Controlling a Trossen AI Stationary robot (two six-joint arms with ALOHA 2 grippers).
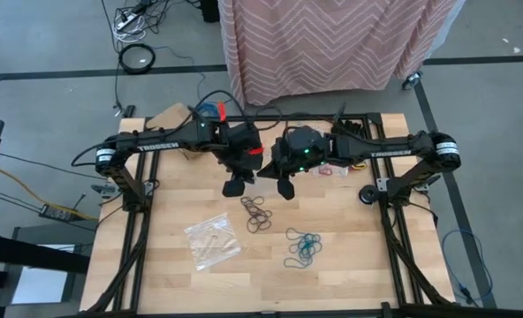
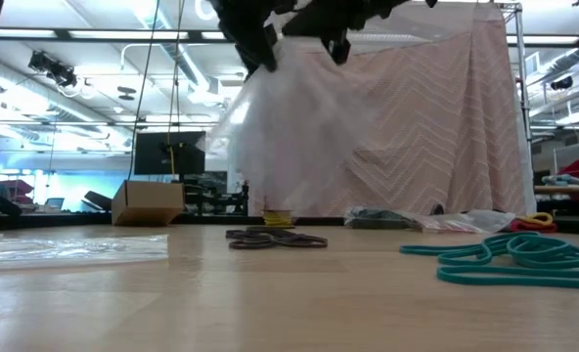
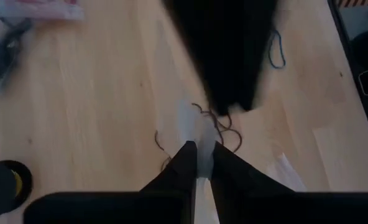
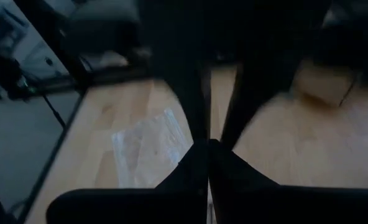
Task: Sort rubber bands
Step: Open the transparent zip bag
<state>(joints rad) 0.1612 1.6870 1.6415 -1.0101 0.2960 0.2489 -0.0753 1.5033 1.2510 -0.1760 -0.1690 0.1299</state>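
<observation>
From above, you have both arms folded inward over the far half of the table (image 1: 182, 283): left gripper (image 1: 237, 184) and right gripper (image 1: 285, 185) hang side by side, near each other, high over the wood. Listed beneath them: one dark brown heap of rubber bands (image 1: 255, 214) just in front of the grippers; one teal heap (image 1: 303, 246) nearer you and to the right; a few mixed bands (image 1: 332, 170) at the far right by the right arm; one clear plastic bag (image 1: 212, 239) lying flat to the left of the brown heap

At table height, you see the brown heap (image 2: 275, 238) and the teal heap (image 2: 510, 256) resting untouched, the flat bag (image 2: 69, 248) at left, and a second clear bag (image 2: 289, 127) hanging in the air under the grippers at the top of the frame

Left wrist: fingers (image 3: 183, 163) drawn narrow, pinching the edge of that hanging bag (image 3: 196, 134), with brown bands (image 3: 224, 127) on the wood below

Right wrist: fingers (image 4: 193, 163) pressed fully together; whether they also nip the film you cannot tell. Flat bag (image 4: 148, 148) shows on the table

Step in hand, by judgement: readying the raised bag between the two grippers, no heap yet bagged. Your next move calls for parting the bag's mouth, then fetching one colour only
</observation>
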